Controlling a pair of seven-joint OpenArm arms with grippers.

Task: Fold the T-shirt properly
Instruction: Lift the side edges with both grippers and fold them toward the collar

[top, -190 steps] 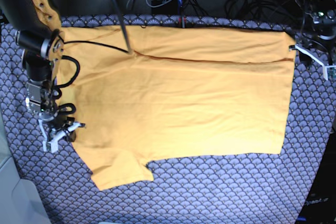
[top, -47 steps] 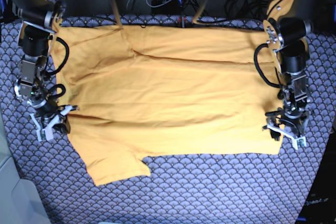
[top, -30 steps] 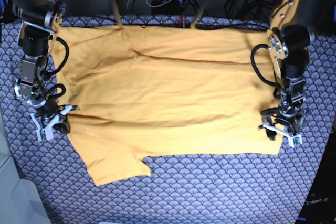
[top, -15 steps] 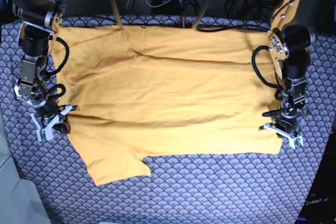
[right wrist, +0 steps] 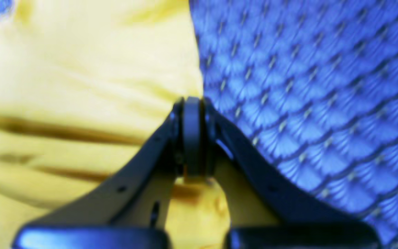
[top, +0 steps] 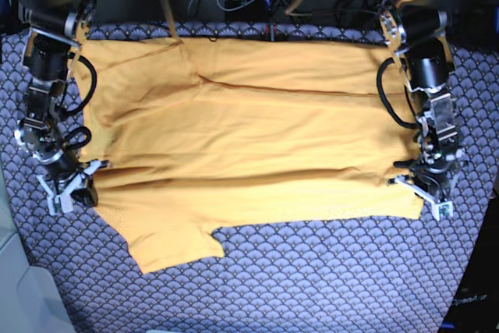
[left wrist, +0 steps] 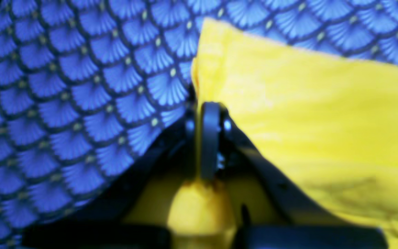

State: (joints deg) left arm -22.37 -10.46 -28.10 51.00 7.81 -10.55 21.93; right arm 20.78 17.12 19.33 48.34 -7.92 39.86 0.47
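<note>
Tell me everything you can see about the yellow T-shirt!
The T-shirt is plain yellow-orange, soft and thin, with no print. It lies spread sideways on the blue scale-patterned cloth, one short sleeve sticking out toward the camera. Long creases run across it. The left end effector and right end effector each pinch an edge.

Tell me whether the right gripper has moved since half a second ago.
Yes. The right gripper has lifted a little, pulling the T-shirt edge along.
</note>
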